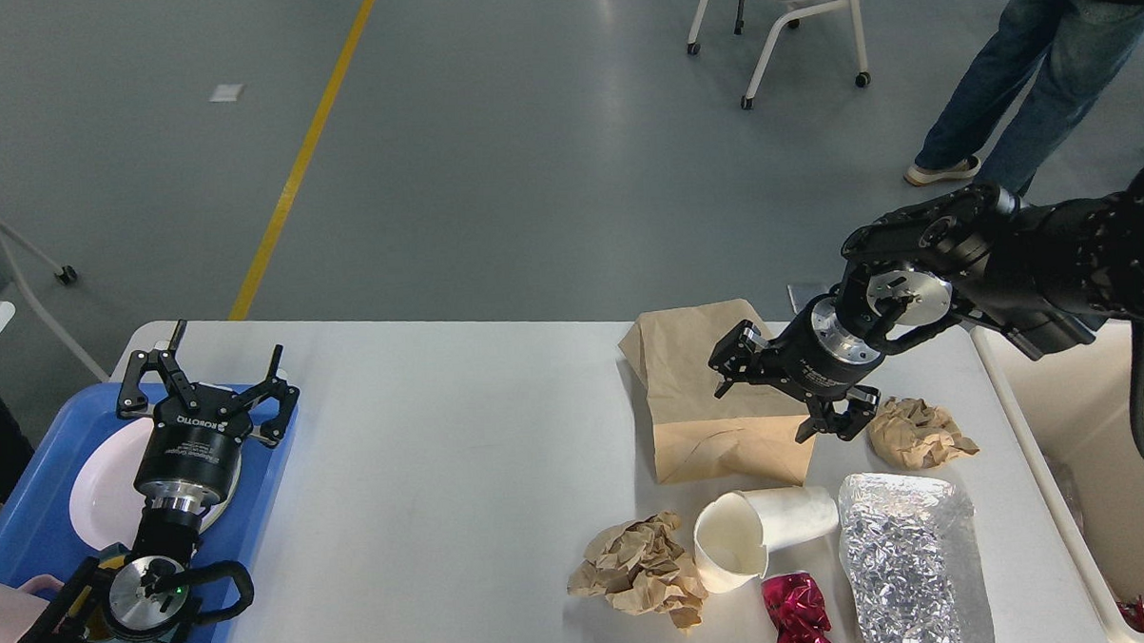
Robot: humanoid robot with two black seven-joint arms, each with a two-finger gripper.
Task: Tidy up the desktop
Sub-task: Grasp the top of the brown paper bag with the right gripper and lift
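Note:
The white desktop [444, 478] carries litter on its right half: a flat brown paper bag [698, 393], two crumpled brown paper balls [638, 571] [918, 433], a white paper cup [760, 534] lying on its side, a silver foil bag [909, 557] and a crumpled red wrapper [799, 613]. My right gripper [763, 406] is open and hangs low over the paper bag's right side, fingers spread, holding nothing. My left gripper [203, 368] is open over the blue tray [27, 531] at the far left, empty.
A pink plate [98, 495] lies in the blue tray under my left arm. A beige bin [1100, 455] stands off the table's right edge, partly hidden by my right arm. A person's legs [1011, 87] and a wheeled chair [790, 19] are beyond the table.

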